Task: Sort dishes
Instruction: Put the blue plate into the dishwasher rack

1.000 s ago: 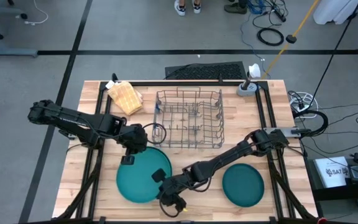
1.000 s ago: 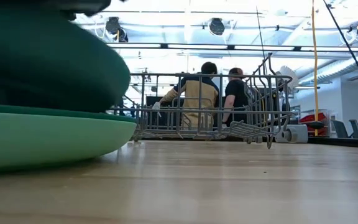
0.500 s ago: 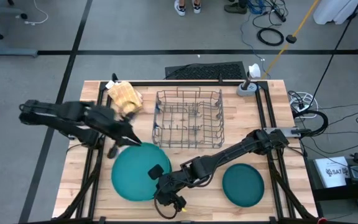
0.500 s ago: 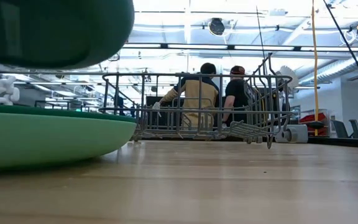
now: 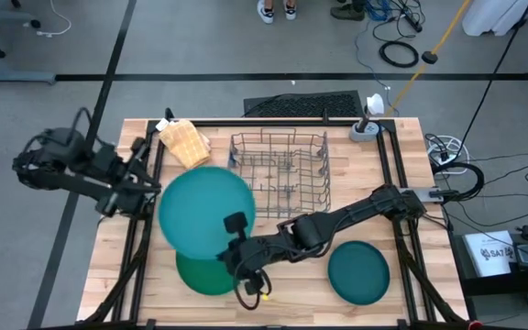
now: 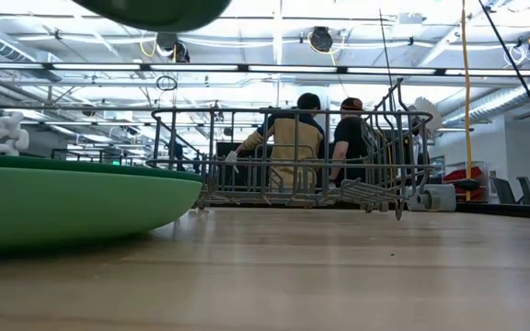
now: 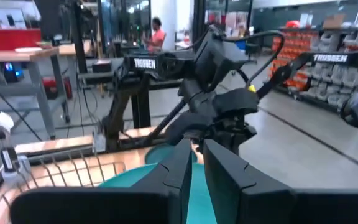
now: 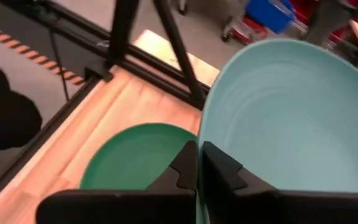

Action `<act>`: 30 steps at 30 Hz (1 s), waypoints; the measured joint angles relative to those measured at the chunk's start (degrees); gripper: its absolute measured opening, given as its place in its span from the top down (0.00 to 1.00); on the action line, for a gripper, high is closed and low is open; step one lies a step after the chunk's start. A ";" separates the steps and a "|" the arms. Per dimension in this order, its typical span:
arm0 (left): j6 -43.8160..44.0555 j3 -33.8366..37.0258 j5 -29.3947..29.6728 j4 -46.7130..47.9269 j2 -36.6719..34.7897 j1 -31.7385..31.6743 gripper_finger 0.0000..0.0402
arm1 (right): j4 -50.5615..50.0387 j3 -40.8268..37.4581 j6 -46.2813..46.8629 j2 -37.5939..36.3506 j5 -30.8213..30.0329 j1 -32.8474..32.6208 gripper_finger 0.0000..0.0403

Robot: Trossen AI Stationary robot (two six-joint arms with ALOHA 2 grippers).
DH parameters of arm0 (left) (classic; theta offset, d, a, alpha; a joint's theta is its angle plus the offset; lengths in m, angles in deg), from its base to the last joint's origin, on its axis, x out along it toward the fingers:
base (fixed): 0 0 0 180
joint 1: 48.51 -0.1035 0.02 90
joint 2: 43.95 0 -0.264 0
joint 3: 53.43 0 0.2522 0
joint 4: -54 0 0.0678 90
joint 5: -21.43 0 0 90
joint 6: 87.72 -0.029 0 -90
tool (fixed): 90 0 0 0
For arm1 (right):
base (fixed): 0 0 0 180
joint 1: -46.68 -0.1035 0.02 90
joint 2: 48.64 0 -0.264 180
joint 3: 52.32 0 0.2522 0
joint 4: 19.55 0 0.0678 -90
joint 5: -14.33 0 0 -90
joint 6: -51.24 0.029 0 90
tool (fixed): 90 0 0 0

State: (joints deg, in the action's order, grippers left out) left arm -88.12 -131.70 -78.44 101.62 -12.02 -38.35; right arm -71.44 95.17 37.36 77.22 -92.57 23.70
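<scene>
Since a second ago we have lifted the large teal plate (image 5: 205,213) clear off the stack: it was already tilted up then, and now we hold it raised and tilted in our right gripper alone, uncovering the green plate (image 5: 207,272) that remains on the wood below it. Our left arm has drawn back toward the table's left edge, and the left gripper (image 5: 150,186) is raised clear of the teal plate, its fingers (image 7: 219,171) closed to a thin slit on nothing. Our right gripper (image 5: 234,240) clamps the same plate's lower right rim; in the right wrist view its fingers (image 8: 219,168) sit tight together over the pale blue-green edge (image 8: 278,118), with the green plate (image 8: 132,152) on the table just beyond them. In the low view the green plate (image 6: 63,198) fills the left side, and only a dark green sliver of the lifted plate (image 6: 155,11) shows at the top.

Just beyond the right gripper, behind the lifted plate, stands the grey wire rack (image 5: 279,174); the plate's far edge overlaps the rack's near left corner as seen from above. Beyond the left gripper lies the tan waffle-textured lump (image 5: 184,142). To the right gripper's outer side, well apart, a smaller dark teal plate (image 5: 358,272) rests flat on the table (image 5: 401,183). Two people (image 6: 325,147) show behind the rack in the low view.
</scene>
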 joint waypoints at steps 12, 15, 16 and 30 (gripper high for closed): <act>-0.04 1.70 0.09 -0.52 -1.31 0.00 0.87 | -12.87 -0.04 16.33 -2.76 -18.06 1.82 1.00; -0.04 2.28 0.15 -0.40 -1.29 0.00 0.87 | -15.39 -0.04 20.26 -2.78 -20.35 2.49 1.00; -0.03 2.38 0.15 -0.38 -1.29 0.02 0.87 | -15.84 -0.04 21.06 -2.78 -20.92 2.70 1.00; -0.02 2.50 0.28 -0.57 -1.25 0.01 0.87 | 2.40 -0.09 19.47 -0.31 -17.67 4.87 1.00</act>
State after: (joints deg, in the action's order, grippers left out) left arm -88.15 -129.19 -78.15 101.05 -13.27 -38.35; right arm -69.04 95.08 56.83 76.92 -110.24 28.57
